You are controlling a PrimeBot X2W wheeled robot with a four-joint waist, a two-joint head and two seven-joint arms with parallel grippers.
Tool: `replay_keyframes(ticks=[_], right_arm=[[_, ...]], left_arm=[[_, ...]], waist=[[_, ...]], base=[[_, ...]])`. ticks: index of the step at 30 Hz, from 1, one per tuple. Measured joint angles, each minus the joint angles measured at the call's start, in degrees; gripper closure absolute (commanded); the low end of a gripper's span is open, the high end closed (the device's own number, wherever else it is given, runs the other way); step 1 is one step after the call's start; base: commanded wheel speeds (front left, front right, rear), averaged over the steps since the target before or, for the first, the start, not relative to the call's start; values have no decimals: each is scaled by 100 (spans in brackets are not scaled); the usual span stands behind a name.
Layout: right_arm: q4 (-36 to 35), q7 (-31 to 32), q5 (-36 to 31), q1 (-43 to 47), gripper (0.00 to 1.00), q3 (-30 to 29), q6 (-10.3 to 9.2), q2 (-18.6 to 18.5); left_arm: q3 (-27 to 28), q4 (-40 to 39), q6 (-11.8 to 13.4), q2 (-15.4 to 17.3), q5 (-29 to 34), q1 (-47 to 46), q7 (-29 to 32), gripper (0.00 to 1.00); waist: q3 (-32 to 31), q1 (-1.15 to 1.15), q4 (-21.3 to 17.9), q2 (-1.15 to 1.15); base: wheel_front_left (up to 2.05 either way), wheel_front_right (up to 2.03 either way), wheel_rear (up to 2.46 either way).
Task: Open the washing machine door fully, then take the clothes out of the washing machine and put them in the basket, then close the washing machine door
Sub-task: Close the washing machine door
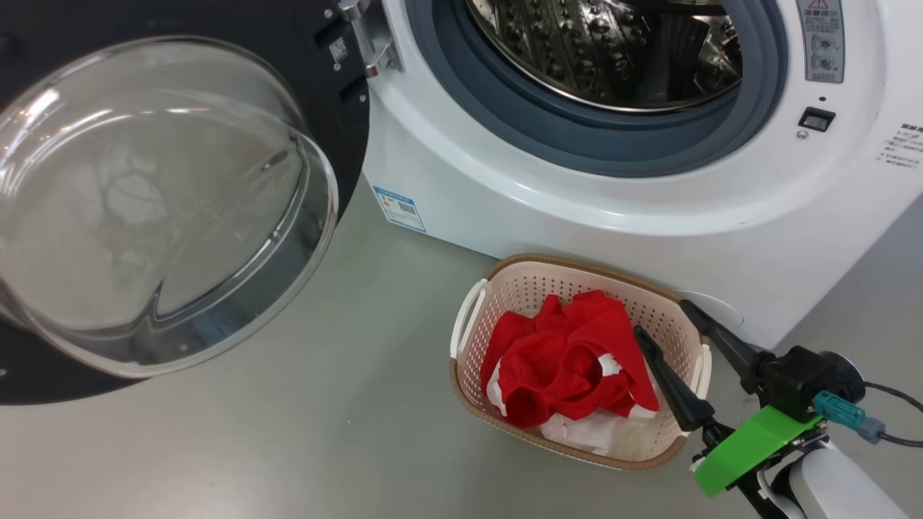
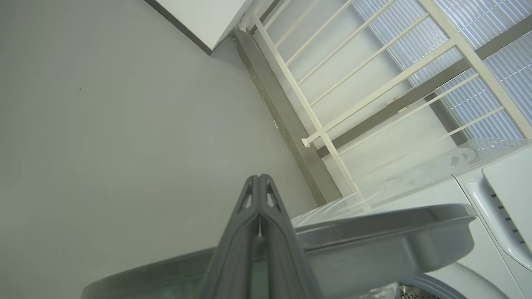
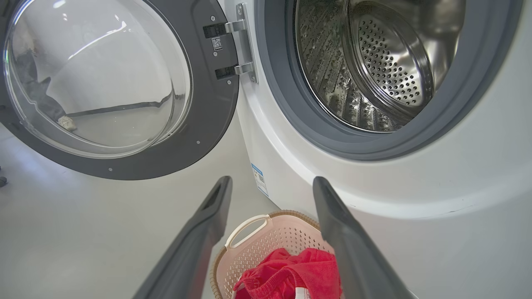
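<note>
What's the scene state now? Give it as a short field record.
door: round black-rimmed glass washing machine door, swung wide open
drum: perforated steel drum, nothing seen inside
basket: cream perforated plastic basket, on the floor at the front of the white washing machine
clothes: red garments with white trim, in the basket
right gripper: open, empty, above the basket
left gripper: shut, empty

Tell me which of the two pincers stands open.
The right pincer, its two fingers spread apart by the basket of red clothes; the left pincer has its fingers pressed together.
</note>
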Motion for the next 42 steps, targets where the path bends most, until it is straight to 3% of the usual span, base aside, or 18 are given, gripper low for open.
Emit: replay_keyframes(ticks=[19, 34, 42], right_arm=[[-10, 0, -8, -131, 0, 34, 0, -99], [-25, 0, -8, -124, 0, -30, 0, 4], [-52, -1, -8, 13, 0, -156, 0, 47]], left_arm=[[-65, 133, 1, 157, -623, 10, 1724, 100], [-81, -990, 1, 218, -1211, 594, 2795, 100], [-189, -1969, 1, 224, -1369, 1169, 3241, 100]], waist=[[106, 0, -63, 0], [-72, 0, -65, 0], [-210, 0, -45, 0]], base=[[0, 0, 0], [0, 0, 0], [0, 0, 0]])
